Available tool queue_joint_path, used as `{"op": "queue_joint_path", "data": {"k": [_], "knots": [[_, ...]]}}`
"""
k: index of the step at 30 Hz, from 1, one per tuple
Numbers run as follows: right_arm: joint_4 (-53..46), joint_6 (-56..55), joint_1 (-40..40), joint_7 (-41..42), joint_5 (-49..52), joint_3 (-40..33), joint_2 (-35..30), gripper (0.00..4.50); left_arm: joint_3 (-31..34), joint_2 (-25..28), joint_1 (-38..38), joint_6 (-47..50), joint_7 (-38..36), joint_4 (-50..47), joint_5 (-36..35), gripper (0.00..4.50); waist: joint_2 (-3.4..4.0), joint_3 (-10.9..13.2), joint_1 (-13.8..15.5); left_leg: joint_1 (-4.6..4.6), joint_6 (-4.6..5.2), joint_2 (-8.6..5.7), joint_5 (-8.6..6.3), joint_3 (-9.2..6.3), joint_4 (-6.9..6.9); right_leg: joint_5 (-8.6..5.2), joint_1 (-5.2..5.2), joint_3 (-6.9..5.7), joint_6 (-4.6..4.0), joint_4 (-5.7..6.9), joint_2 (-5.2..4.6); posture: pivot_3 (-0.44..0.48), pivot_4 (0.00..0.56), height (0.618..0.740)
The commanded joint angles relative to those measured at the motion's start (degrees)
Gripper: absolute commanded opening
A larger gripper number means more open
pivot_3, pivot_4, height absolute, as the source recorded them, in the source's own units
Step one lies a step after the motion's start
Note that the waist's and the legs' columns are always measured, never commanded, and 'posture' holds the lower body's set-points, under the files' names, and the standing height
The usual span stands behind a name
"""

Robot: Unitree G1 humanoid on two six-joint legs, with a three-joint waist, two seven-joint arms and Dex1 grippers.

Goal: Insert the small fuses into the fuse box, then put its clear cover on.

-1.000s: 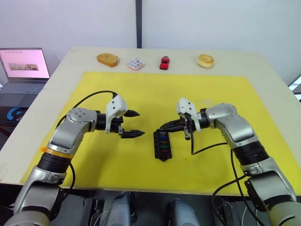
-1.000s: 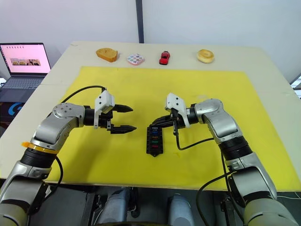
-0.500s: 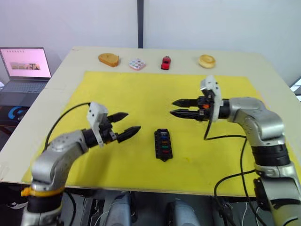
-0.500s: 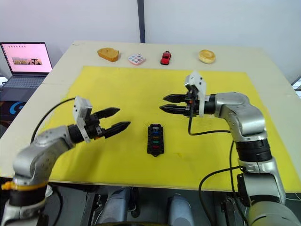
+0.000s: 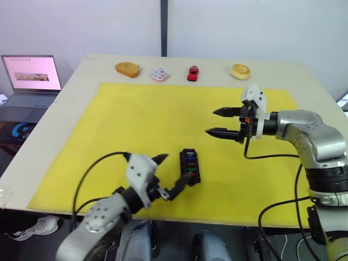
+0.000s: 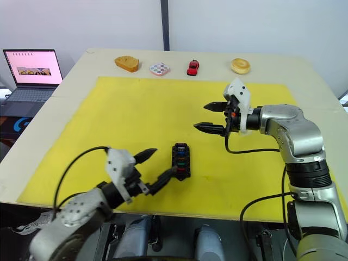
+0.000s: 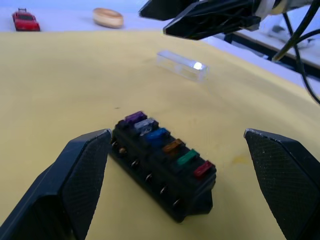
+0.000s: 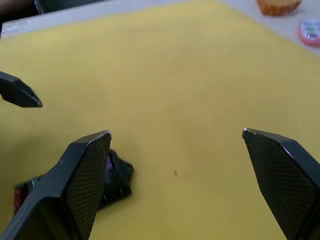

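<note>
Fuse box point(image 5: 189, 166) at lower centre of yellow mat point(image 5: 136, 125), six small fuses point(image 7: 165, 142) seated in one row. Clear cover point(image 7: 181, 65) lying apart. Left gripper point(image 5: 173, 175) and right gripper point(image 5: 220, 122) both spread, empty.

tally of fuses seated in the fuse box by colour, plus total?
All six sit in one row in the fuse box:
purple fuse: 1
grey fuse: 1
blue fuse: 1
amber fuse: 1
green fuse: 1
red fuse: 1
Total: 6
The clear cover lies apart on the yellow mat, not on the box.
</note>
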Motion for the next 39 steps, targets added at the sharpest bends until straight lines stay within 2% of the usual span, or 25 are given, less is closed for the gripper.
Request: {"op": "queue_joint_path", "data": {"k": [1,6,11,28,39], "knots": [[0.2,-1.35,-2.52,1.71,-0.55,1.09,-0.96,4.43,-9.72,-3.57,-0.84,-9.06,6.12,5.68,10.89,4.5,0.0,0.0,0.01,0.0,0.0,0.0,0.0,0.0,0.0,0.0,-0.02,0.0,0.0,0.0,0.0,0.0,0.15,0.74],[1.86,-1.97,-4.04,3.38,-1.19,1.76,-2.34,4.43,-13.65,-8.68,-0.03,-15.28,13.76,12.8,19.7,4.5,0.0,0.01,0.18,-0.03,0.06,0.04,-0.04,-0.01,0.0,0.0,-0.08,-0.01,0.0,0.0,-0.02,0.0,0.15,0.74],[1.58,-1.72,-3.99,4.16,-1.23,1.98,-2.8,4.43,-15.74,-12.14,2.5,-16.54,15.55,15.65,20.14,4.5,0.0,0.0,0.14,-0.04,0.11,0.11,-0.07,-0.01,-0.01,0.0,-0.21,-0.02,0.0,-0.01,-0.13,0.0,0.15,0.74],[-3.64,2.23,-1.48,2.85,0.78,0.81,-4.1,4.43,-22.37,-8.17,9.69,-10.68,14.46,6.97,19.28,4.5,0.04,-0.01,-0.96,-0.05,0.13,0.13,-0.1,-0.03,-0.06,-0.01,-0.21,-0.05,-0.01,-0.01,-0.18,0.0,0.15,0.74],[-6.64,4.25,0.69,4.08,3.02,0.74,-6.22,4.43,-25.15,-6.99,9.81,-7.1,11.61,4.94,17.39,4.5,0.04,0.0,-0.78,-0.1,0.17,0.1,-0.13,-0.03,-0.04,-0.01,-0.37,-0.07,-0.02,-0.06,-0.25,0.0,0.15,0.74]]}}
